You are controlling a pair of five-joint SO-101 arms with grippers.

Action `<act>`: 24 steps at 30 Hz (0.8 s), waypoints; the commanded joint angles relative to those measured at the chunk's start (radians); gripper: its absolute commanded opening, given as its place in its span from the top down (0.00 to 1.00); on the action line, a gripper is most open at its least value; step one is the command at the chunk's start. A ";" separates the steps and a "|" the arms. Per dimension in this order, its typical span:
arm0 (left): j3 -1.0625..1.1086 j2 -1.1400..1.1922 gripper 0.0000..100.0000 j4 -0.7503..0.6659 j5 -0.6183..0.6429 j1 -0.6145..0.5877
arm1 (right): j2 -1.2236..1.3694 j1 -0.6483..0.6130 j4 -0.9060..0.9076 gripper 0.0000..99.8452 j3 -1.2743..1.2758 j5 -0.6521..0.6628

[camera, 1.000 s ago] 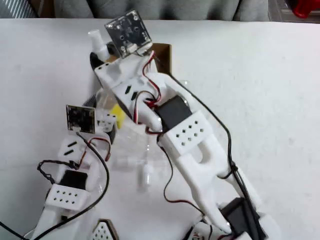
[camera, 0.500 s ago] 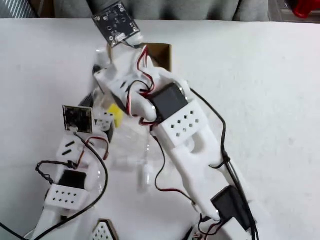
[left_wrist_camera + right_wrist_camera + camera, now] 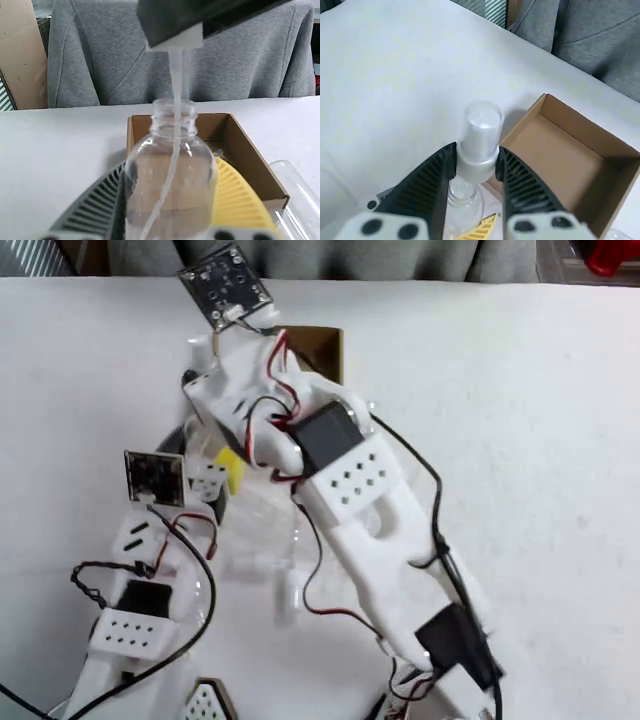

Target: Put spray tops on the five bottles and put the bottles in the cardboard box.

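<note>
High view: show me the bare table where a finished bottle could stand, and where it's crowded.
Free: the wide table right of the right arm; also the far-left stretch beside the cardboard box. Crowded: between the arms, where clear bottles lie.

The flat white table carries a small open brown cardboard box toward 12 o'clock in the high view. Clear plastic bottles lie on their sides at the box's 7 o'clock, near the table's middle.
</note>
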 commanded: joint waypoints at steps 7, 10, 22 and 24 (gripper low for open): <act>-0.051 0.002 0.98 -0.032 0.015 -0.016 | 0.036 -0.004 -0.047 0.98 -0.044 -0.008; -0.051 0.002 0.98 -0.032 0.015 -0.018 | 0.022 -0.018 -0.012 0.98 -0.046 -0.006; -0.051 0.002 0.98 -0.034 0.015 -0.022 | 0.021 -0.047 0.062 0.98 -0.048 0.005; -0.051 0.002 0.98 -0.034 0.015 -0.022 | 0.022 -0.045 0.062 0.98 -0.048 0.005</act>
